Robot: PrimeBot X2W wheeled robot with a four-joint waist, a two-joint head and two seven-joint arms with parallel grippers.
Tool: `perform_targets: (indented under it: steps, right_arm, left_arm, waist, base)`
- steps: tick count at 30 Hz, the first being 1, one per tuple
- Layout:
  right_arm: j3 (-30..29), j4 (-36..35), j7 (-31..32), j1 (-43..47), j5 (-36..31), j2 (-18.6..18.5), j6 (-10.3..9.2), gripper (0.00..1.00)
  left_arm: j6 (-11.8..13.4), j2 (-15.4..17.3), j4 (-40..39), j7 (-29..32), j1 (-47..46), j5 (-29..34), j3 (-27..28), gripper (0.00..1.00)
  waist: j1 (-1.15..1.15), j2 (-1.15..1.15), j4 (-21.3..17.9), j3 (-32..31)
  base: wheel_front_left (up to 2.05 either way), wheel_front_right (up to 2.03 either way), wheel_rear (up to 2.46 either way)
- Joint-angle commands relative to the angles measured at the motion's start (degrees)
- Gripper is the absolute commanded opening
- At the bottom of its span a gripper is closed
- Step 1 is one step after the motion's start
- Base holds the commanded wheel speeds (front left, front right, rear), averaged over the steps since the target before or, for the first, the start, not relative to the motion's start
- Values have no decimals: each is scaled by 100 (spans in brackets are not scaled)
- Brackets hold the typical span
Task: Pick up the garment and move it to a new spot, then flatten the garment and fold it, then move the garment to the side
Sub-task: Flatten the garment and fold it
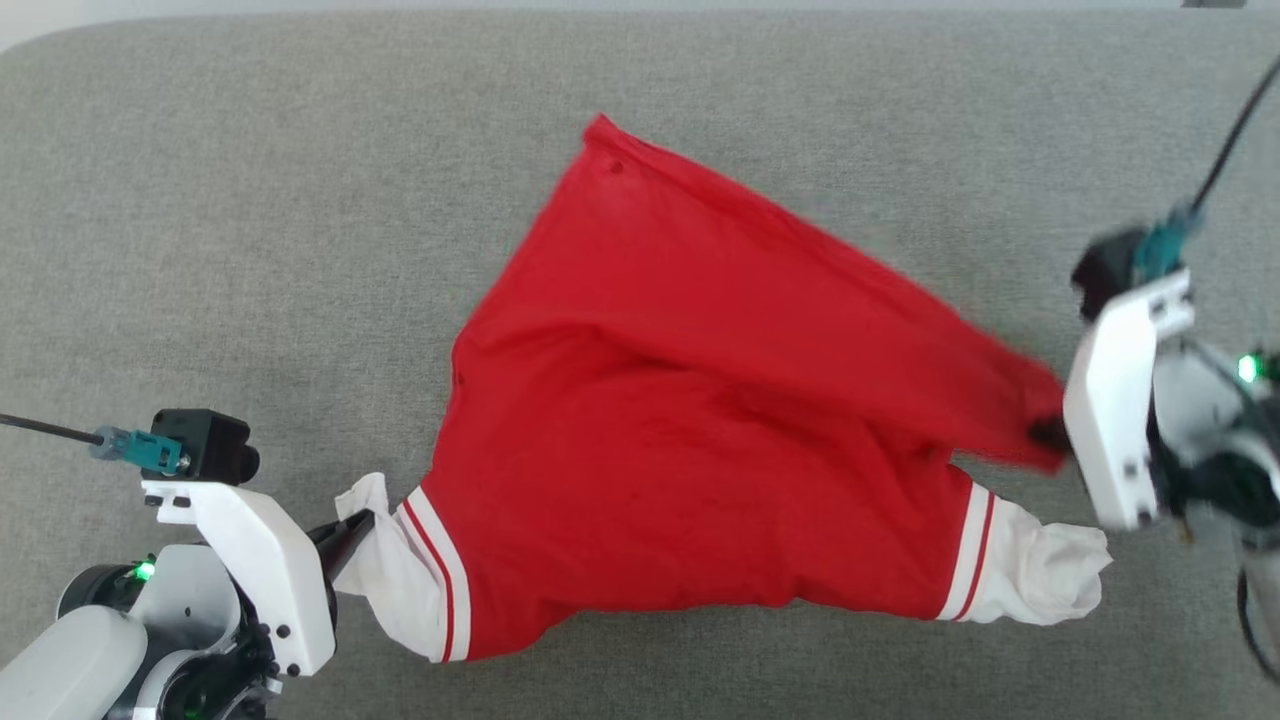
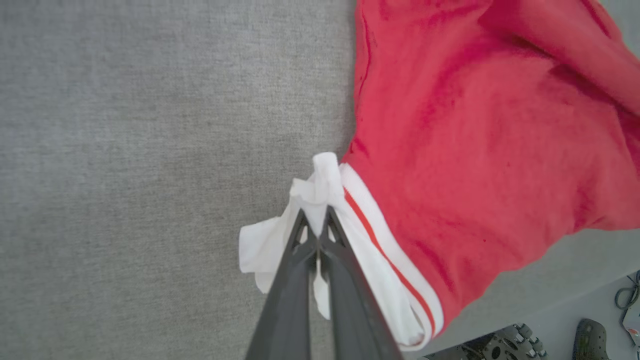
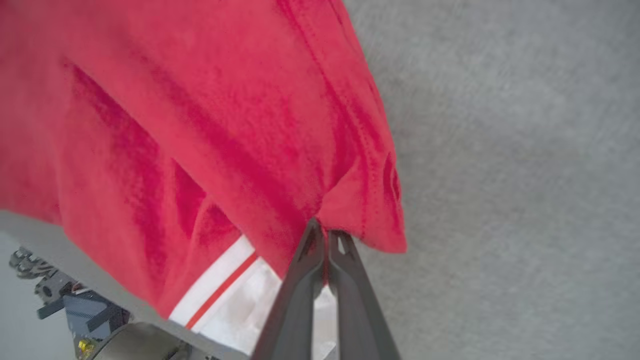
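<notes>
The garment (image 1: 690, 420), a red shirt with white sleeve ends and striped trim, lies spread on the grey cloth surface (image 1: 250, 200). My left gripper (image 1: 355, 530) is shut on its white left sleeve end (image 2: 315, 192), the cloth bunched between the fingertips. My right gripper (image 1: 1050, 435) is shut on a red corner of the shirt's hem (image 3: 365, 220), which is lifted and pulled toward the right. The other white sleeve end (image 1: 1040, 570) lies below that corner. The chest mark is hidden.
The grey cloth surface extends well beyond the shirt to the far side and both sides. Its near edge (image 2: 550, 280) runs just below the shirt, with the floor and the robot's base (image 2: 495, 345) beyond it.
</notes>
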Motion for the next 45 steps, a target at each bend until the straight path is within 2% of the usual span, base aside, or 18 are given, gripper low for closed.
perform_targets:
  steps: [1, 6, 9, 11, 12, 13, 14, 19, 26, 31, 37, 45]
  right_arm:
    - [-88, -216, 91, 248, 0, 36, -1, 0]
    - [-548, -905, 271, 1275, -203, 341, -1, 0]
    - [-659, -966, 114, 1667, -451, 568, -1, 0]
    - [-623, -843, -202, 1795, -643, 649, -1, 4]
    - [-602, -721, -306, 1868, -712, 689, -1, 14]
    - [-574, -631, -422, 1891, -773, 714, -1, 45]
    - [-587, -568, -524, 1888, -807, 764, -1, 100]
    - [-723, -755, -598, 1766, -848, 767, -2, 100]
    - [-1082, -1869, -431, 1563, -933, 811, -1, 100]
    - [-1026, -2187, -894, 1061, -1160, 912, -1, 100]
    - [-433, -1378, -1795, 107, -1317, 799, -1, 100]
    - [321, 522, -2670, -1233, -1319, 670, -1, 100]
  left_arm:
    - [32, -2, -19, 4, 86, -16, 18, 0]
    - [27, -28, -44, -23, 85, -22, 5, 0]
    - [7, -43, -37, -36, 70, -37, 5, 0]
    - [-14, -61, -22, -42, 43, -29, -4, 0]
    - [-22, -65, -1, -48, 33, -25, -9, 0]
    - [-32, -79, 11, -51, 19, -17, -18, 0]
    - [-44, -95, 29, -56, 7, -9, -29, 0]
    - [-74, -145, 70, -60, -9, 14, -73, 0]
    - [-116, -231, 109, -50, -31, 61, -168, 0]
    - [-126, -344, 161, -9, -146, 118, -256, 0]
    - [-283, -535, 267, 90, -402, 208, -433, 0]
    - [-576, -882, 546, 232, -925, 335, -676, 0]
  waist:
    - [0, 0, -10, -13]
    - [0, 0, 11, 1]
    - [0, 0, 32, 29]
    - [0, 0, 46, 51]
    - [0, 0, 49, 52]
    - [0, 0, 60, 52]
    - [0, 0, 70, 48]
    - [0, 0, 127, 14]
    - [0, 0, 309, -58]
    - [0, 0, 529, -61]
    - [0, 0, 880, 8]
    - [0, 0, 1472, 185]
  base:
    - [0, 0, 0]
    - [0, 0, 0]
    - [0, 0, 0]
    - [0, 0, 0]
    - [0, 0, 0]
    - [0, 0, 0]
    - [0, 0, 0]
    - [0, 0, 0]
    - [0, 0, 0]
    - [0, 0, 0]
    - [0, 0, 0]
    - [0, 0, 0]
